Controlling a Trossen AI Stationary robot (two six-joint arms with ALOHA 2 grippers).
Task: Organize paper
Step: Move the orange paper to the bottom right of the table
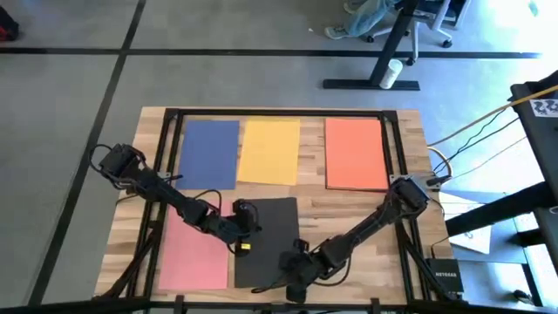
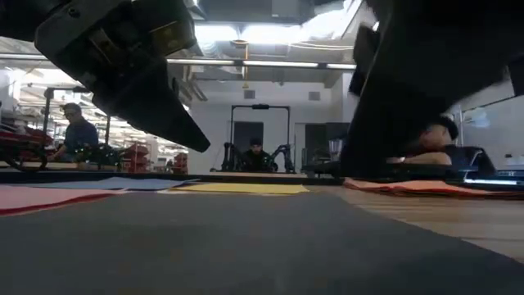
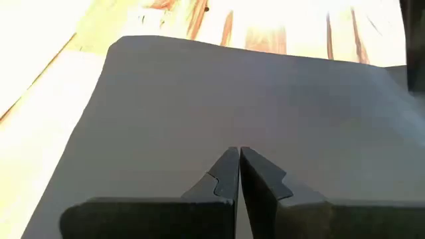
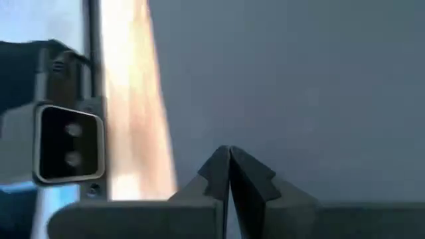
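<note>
Left gripper (image 3: 239, 159): two dark fingers lying pressed together, nothing between them, hovering over the thin matte black rectangular paper sheet (image 1: 267, 240) near its left edge. In the high view the left gripper (image 1: 244, 234) is sitting over the sheet's upper left part.

Right gripper (image 4: 230, 159): fingers likewise lying together, tips meeting (no paper caught), poised over the same black sheet (image 4: 299, 79) at its near edge. In the high view it (image 1: 295, 277) is sitting at the sheet's lower right part.

Black sheet, landmark: lying flat on the wooden slatted table (image 1: 410, 174), in the near row at the middle.

Thin pink rectangular paper sheet (image 1: 193, 255): lying flat just left of the black sheet, edges close together or touching.

Thin blue rectangular paper sheet (image 1: 209, 153): lying beyond the black sheet, to its far left.

Thin yellow rectangular paper sheet (image 1: 269, 151): lying directly beyond the black sheet, just beside the blue one.

Thin orange rectangular paper sheet (image 1: 355, 153): lying beyond the black sheet, to its far right, apart from the yellow one.

Small grey camera module with two lenses (image 4: 69, 143): standing at the table's near edge, beside the black sheet.

People (image 2: 78, 131): sitting in the room beyond the table.
</note>
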